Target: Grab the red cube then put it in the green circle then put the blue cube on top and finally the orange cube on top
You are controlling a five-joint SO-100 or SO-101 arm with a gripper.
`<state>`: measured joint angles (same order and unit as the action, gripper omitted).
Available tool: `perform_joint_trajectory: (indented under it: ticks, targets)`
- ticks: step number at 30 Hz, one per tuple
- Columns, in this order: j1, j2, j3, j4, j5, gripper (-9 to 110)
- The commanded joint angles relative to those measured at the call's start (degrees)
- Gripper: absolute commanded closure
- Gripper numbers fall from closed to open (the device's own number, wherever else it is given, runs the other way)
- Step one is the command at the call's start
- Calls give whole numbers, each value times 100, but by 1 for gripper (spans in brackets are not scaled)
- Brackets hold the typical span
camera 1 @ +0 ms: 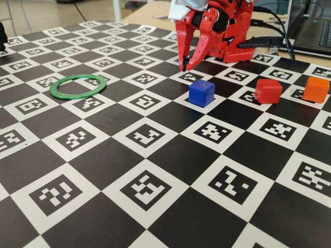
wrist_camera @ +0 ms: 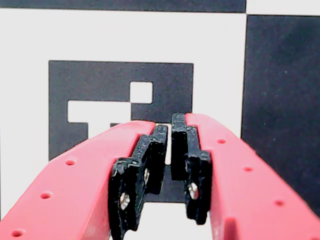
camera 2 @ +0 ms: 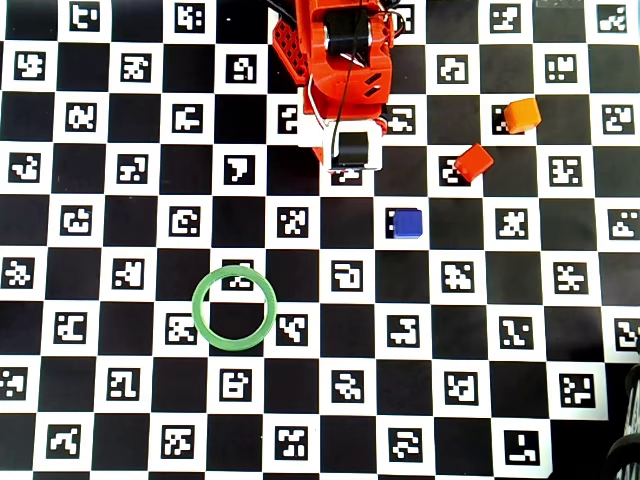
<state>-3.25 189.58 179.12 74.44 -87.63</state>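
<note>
Red plastic jaws of my gripper (camera 1: 184, 67) sit nearly pressed together and empty, tips just above the checkered marker board (camera 1: 155, 170) near the arm's base. My worry is the red cube (camera 1: 268, 91), which lies just beside the orange cube (camera 1: 316, 89), so a sloppy reach could nudge the wrong one. On the way the blue cube (camera 1: 201, 92) stands nearer, while the green circle (camera 1: 78, 86) lies empty well apart.

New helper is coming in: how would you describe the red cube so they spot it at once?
In the overhead view, go right from the robot arm on the checkered board. Three cubes lie in a diagonal line; the red cube is the middle one, darker than the orange cube.
</note>
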Motion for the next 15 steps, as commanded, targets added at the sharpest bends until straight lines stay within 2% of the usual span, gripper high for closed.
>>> perform_joint_trajectory:
  ticks: [1,15]
  targets:
    - [-35,299,246,422,18,108]
    - [0,299,246,422,18,108]
